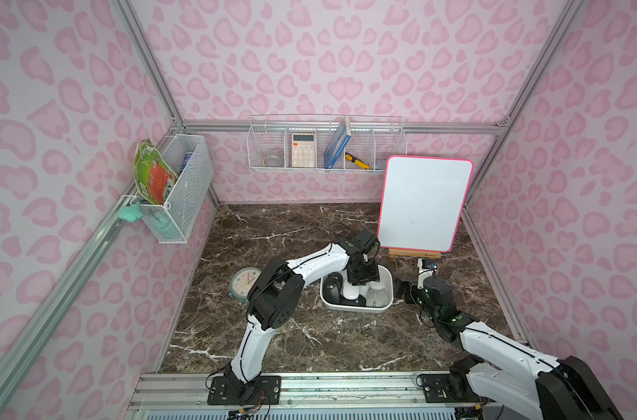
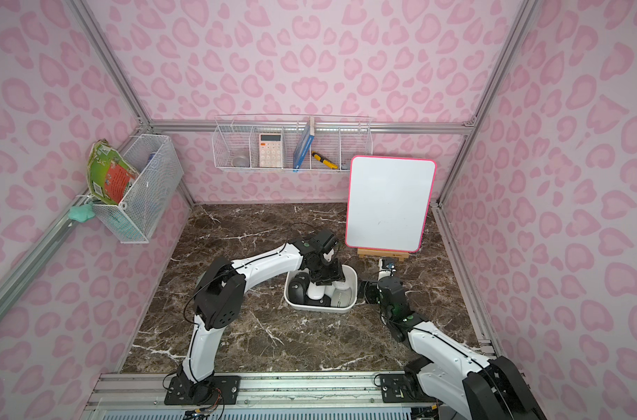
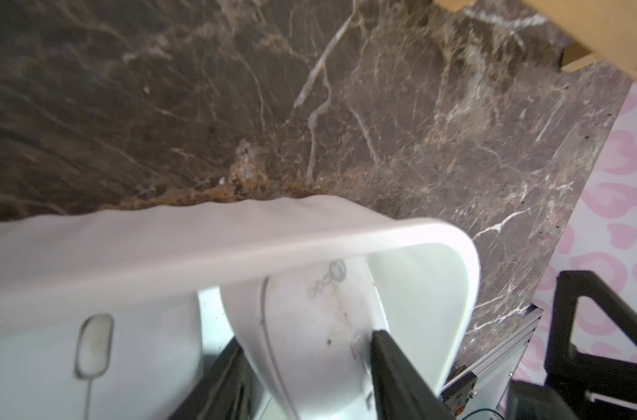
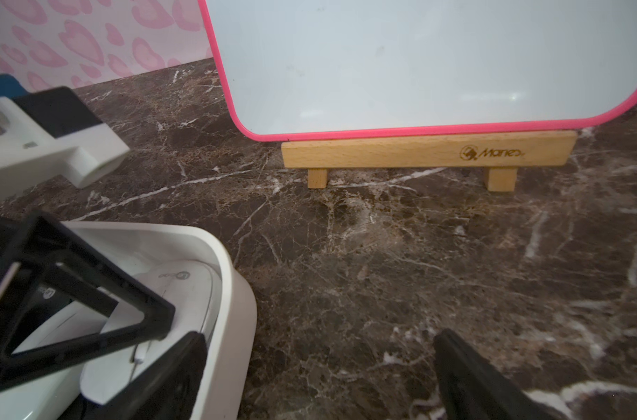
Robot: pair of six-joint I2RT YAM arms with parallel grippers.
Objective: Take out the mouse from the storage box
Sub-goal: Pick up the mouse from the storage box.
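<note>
Mouse of white rounded plastic was seemingly clamped by left end effector inside shallow white plastic storage box, not yet lifted; right end effector was spread open.

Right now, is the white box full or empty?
Full. The storage box holds a black mouse and white mice side by side.

- "Maries", beside a small round emblem, is burnt into the wooden easel bar ahead of my right gripper.
- A grey logo marks the white mouse between the fingers of my left gripper; its letters are too blurred to read.
- The keys of the calculator, far beyond both grippers, cannot be read.
</note>
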